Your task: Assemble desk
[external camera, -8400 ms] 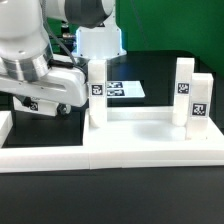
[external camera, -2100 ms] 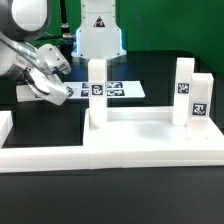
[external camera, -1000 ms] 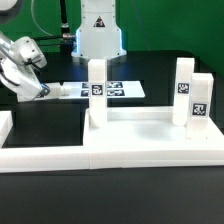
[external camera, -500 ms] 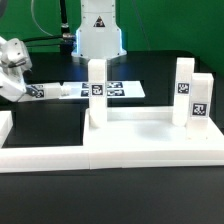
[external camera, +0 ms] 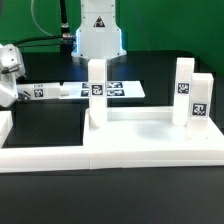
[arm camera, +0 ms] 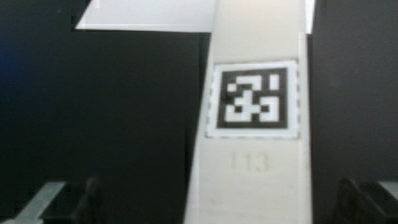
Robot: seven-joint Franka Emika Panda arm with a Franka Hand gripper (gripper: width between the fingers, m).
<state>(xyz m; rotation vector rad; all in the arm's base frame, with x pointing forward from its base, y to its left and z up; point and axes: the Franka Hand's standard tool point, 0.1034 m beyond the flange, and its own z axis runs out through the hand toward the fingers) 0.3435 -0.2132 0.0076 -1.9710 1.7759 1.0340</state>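
Note:
The white tabletop [external camera: 140, 128] lies in the foreground with three white tagged leg blocks standing on it: one on the exterior view's left [external camera: 96, 92] and two on the right [external camera: 185, 88] [external camera: 198, 106]. The fourth leg block [external camera: 44, 92] lies level at the far left, its tag showing. My gripper [external camera: 10, 88] is at the left edge, at that block's end. In the wrist view the block [arm camera: 249, 150] with its tag runs between my dark fingers [arm camera: 50, 202]. They stand wide of it on both sides without touching.
The marker board [external camera: 118, 90] lies behind the left upright leg and shows in the wrist view [arm camera: 151, 15]. The long white border rail [external camera: 100, 160] runs along the front, with a stub at the left [external camera: 5, 124]. The arm's base [external camera: 98, 30] stands at the back.
My gripper has swung from the middle left to the exterior view's far left edge. The tagged leg block went toward the back and now lies level.

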